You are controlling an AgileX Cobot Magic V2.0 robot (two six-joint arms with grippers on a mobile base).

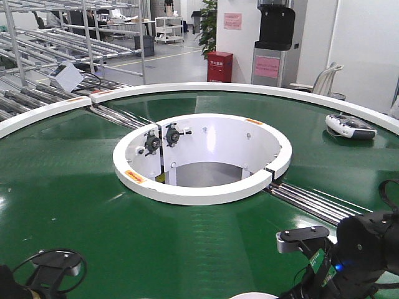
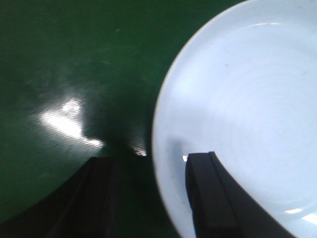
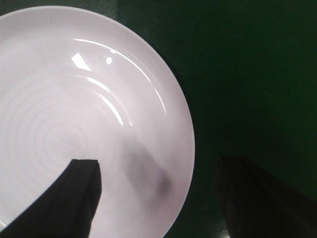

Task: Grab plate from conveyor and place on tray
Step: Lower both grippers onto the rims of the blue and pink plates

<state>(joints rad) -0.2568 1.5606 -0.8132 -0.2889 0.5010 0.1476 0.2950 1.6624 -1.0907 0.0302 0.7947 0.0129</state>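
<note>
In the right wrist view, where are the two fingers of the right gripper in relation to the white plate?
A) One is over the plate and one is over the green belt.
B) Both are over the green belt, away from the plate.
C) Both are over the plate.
A: the right gripper is open, with one finger over the plate and the other over the green conveyor, so the plate's rim lies between them.

Plate (image 3: 74, 124) on conveyor (image 1: 93, 205), near edge, right of ctr. L gripper (image 2: 148, 161) straddles plate's left rim, R gripper (image 3: 158, 163) its right rim. Ctr opening (image 1: 206, 168) lies beyond plate. Handheld device (image 1: 350, 126) on conveyor, far right.
</note>
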